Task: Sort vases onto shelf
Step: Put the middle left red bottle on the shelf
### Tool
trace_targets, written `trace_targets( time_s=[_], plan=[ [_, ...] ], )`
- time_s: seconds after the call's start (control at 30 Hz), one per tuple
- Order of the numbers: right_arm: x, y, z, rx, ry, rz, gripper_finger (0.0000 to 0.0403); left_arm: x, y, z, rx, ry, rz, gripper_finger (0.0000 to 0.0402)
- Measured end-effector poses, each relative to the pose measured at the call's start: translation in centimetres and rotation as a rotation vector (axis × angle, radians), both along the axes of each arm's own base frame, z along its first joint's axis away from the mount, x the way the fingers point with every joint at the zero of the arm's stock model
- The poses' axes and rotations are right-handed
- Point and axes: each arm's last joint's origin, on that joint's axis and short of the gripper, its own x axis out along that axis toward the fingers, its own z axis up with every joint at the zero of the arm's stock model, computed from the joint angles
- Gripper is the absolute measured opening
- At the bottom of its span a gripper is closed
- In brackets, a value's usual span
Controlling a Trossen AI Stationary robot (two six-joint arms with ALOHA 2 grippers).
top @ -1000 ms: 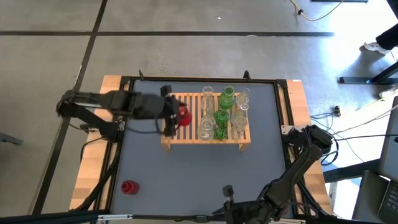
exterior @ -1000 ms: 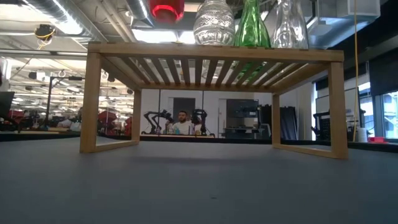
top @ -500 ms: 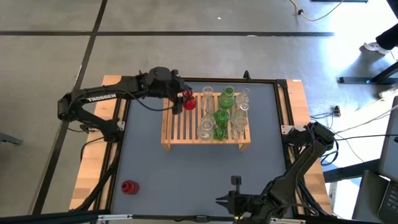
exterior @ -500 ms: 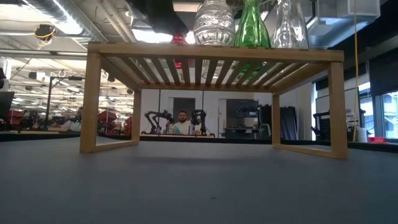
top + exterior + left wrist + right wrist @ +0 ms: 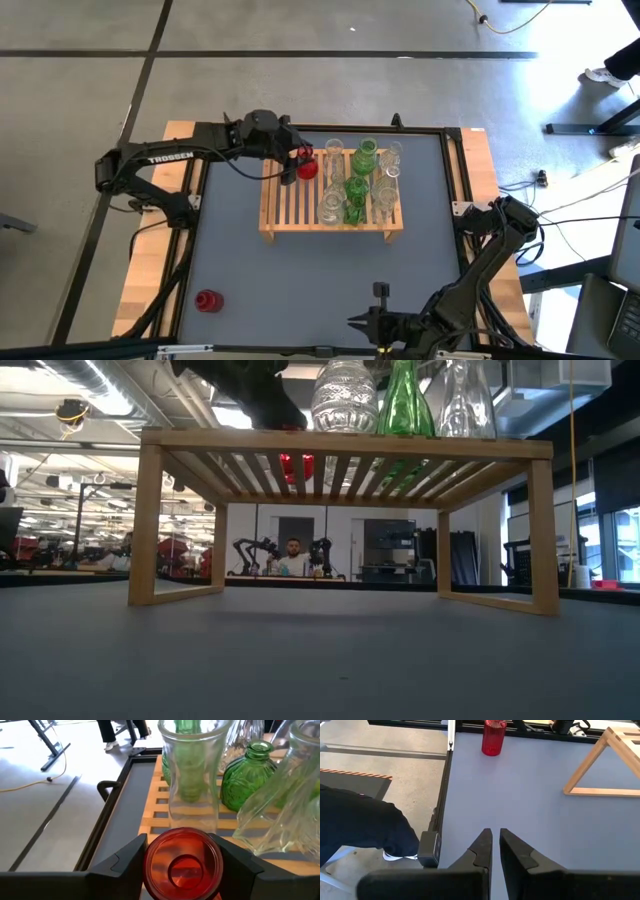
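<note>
The shelf [image 5: 330, 192], a low rack of light wooden slats, stands mid-table with clear vases [image 5: 331, 205] and green vases [image 5: 356, 190] on its right half. My left gripper [image 5: 303, 167] is over the shelf's far left corner, shut on a red vase [image 5: 182, 864]. In the low view that vase [image 5: 297, 465] shows red through the slats. Another red vase [image 5: 207, 300] stands on its base at the table's near left. My right gripper [image 5: 495, 845] hangs shut and empty by the near edge. My left gripper pinches the red vase's neck between its two fingers [image 5: 125, 867], one on each side. The fingers come slanting down from the table's left. The vase is upright, mouth up; whether its base touches the slats does not show.
A tall clear vase [image 5: 192, 770], a green one [image 5: 247, 775] and a ribbed clear one [image 5: 295, 805] stand close beyond the held vase. The shelf's left slats [image 5: 285, 205] are bare. A raised black rim [image 5: 200, 200] frames the table. A person sits far behind [image 5: 292, 560].
My left gripper has carried the red vase from the shelf's left side toward the table's far edge and a little right, sinking toward the slats at the far left corner. It stays shut on the vase. My right gripper has turned a little near the near edge.
</note>
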Motion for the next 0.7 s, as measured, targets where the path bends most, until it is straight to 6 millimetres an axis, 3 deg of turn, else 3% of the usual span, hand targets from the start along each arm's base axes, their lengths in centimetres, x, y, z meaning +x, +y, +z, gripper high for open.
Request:
trace_targets(
  time_s=[0.43, 0.7],
  plan=[
    [-0.05, -0.09, -0.07, -0.017, 0.004, -0.004, 0.0026, 0.16, -0.16, -0.10, -0.002, -0.015, 0.003, 0.0192],
    [-0.11, -0.23, -0.16, -0.038, 0.005, -0.019, 0.0026, 0.18, -0.16, -0.32, -0.011, -0.005, 0.002, 0.0237]
  ],
)
